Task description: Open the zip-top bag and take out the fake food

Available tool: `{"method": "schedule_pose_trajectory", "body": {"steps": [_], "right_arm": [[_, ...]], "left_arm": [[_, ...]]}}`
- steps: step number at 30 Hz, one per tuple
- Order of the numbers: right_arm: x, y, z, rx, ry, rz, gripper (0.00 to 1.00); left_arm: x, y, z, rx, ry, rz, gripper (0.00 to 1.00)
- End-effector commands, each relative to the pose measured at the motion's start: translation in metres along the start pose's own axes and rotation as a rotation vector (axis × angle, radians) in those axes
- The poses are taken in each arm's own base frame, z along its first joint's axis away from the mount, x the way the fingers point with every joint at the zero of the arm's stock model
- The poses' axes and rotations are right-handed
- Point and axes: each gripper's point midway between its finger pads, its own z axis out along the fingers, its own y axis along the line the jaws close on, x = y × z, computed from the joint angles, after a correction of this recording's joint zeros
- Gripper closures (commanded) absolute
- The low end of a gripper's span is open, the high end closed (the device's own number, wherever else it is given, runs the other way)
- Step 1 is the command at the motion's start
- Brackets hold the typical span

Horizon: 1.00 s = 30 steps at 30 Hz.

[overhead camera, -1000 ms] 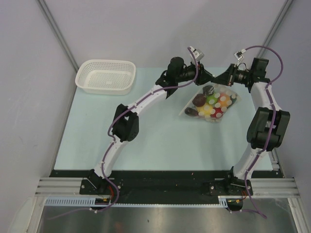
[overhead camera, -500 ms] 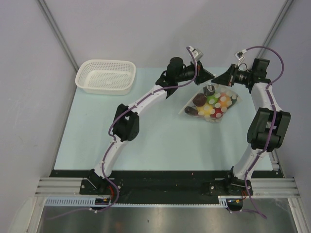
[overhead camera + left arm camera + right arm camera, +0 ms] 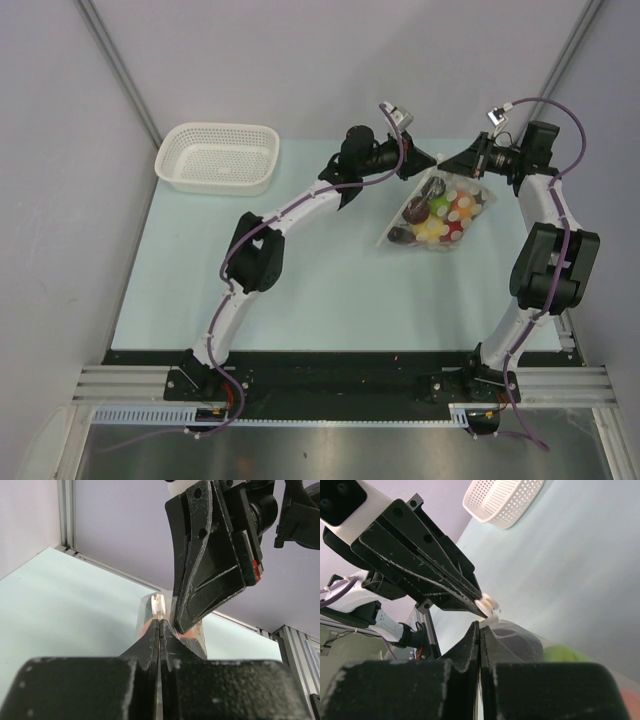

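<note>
A pale green table [image 3: 340, 300] walled by grey panels is hosting two arms working over the bag [image 3: 455, 238]. The bag is being held up well to the right of the basket [image 3: 217, 157] and a little nearer the arm bases than it. The left gripper [image 3: 428, 168] and right gripper [image 3: 447, 166] are sitting tip to tip over the bag's far edge, the end farthest from the bases. The wrist views are showing each claw closed flat, its jaws together on a fold of clear film at the bag's lip, one on either side. Whether the zip is parting cannot be told. The fake food [image 3: 437, 212], in red, orange, yellow, green and dark pieces, is sitting inside, bunched against the film.

The bag is looking thin, soft and crinkly, likely slippery, with the toys giving it most of its weight. The stiffer strip at the mouth is probably the place to grip, one lip per claw, pulling apart. The mouth is pointing mostly upward, toward the grippers. The long axis appears to be running diagonally, its nearer end angling toward the basket's side and its far end away from it.
</note>
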Motion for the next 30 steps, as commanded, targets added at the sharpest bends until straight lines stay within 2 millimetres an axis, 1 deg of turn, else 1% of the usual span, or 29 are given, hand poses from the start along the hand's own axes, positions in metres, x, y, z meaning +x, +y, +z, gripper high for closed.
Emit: {"method": "schedule_pose_trajectory", "body": {"steps": [1,2,3,4,5,6,7,8,10,13,14,16,17,18,20,26,30], "right_arm": [[-0.022,0.025,-0.017,0.004,-0.042,-0.140,1.00],[-0.020,0.027,-0.015,-0.014,-0.031,-0.146,1.00],[-0.016,0.029,-0.011,-0.030,-0.019,-0.148,1.00],[-0.014,0.031,-0.007,-0.045,-0.008,-0.150,1.00],[-0.012,0.032,-0.006,-0.049,-0.002,-0.152,1.00],[-0.010,0.032,-0.004,-0.051,0.003,-0.151,1.00],[-0.008,0.030,-0.003,-0.052,0.006,-0.144,1.00],[-0.007,0.030,-0.003,-0.054,0.008,-0.144,1.00],[-0.007,0.031,-0.003,-0.059,0.010,-0.142,1.00],[-0.008,0.032,-0.003,-0.059,0.008,-0.144,1.00],[-0.008,0.032,-0.003,-0.062,0.009,-0.145,1.00],[-0.009,0.034,-0.002,-0.067,0.009,-0.140,1.00],[-0.009,0.034,-0.002,-0.069,0.009,-0.143,1.00],[-0.009,0.035,-0.002,-0.070,0.009,-0.142,1.00],[-0.010,0.036,-0.003,-0.075,0.009,-0.143,1.00],[-0.011,0.037,-0.002,-0.086,0.011,-0.141,1.00],[-0.010,0.039,-0.001,-0.091,0.014,-0.143,1.00]], "left_arm": [[-0.038,-0.021,-0.016,0.043,-0.030,0.013,1.00],[-0.036,-0.021,-0.016,0.044,-0.018,-0.004,0.97],[-0.037,-0.020,-0.015,0.046,-0.013,-0.013,0.92],[-0.040,-0.023,-0.014,0.076,-0.012,-0.030,0.84],[-0.040,-0.024,-0.012,0.089,-0.015,-0.040,0.72],[-0.042,-0.026,-0.011,0.100,-0.020,-0.046,0.67],[-0.038,-0.024,-0.010,0.101,-0.016,-0.068,0.62],[-0.038,-0.025,-0.009,0.104,-0.024,-0.071,0.55],[-0.034,-0.023,-0.007,0.094,-0.026,-0.086,0.51],[-0.040,-0.022,-0.005,0.085,-0.053,-0.088,0.46],[-0.038,-0.019,-0.004,0.080,-0.055,-0.092,0.43],[-0.044,-0.020,-0.001,0.075,-0.067,-0.086,0.43],[-0.039,-0.015,0.001,0.066,-0.062,-0.093,0.43],[-0.042,-0.016,0.002,0.067,-0.069,-0.089,0.44],[-0.041,-0.014,0.003,0.052,-0.075,-0.092,0.45],[-0.040,-0.015,0.009,0.040,-0.084,-0.082,0.45],[-0.046,-0.014,0.012,0.036,-0.110,-0.091,0.45]]}}
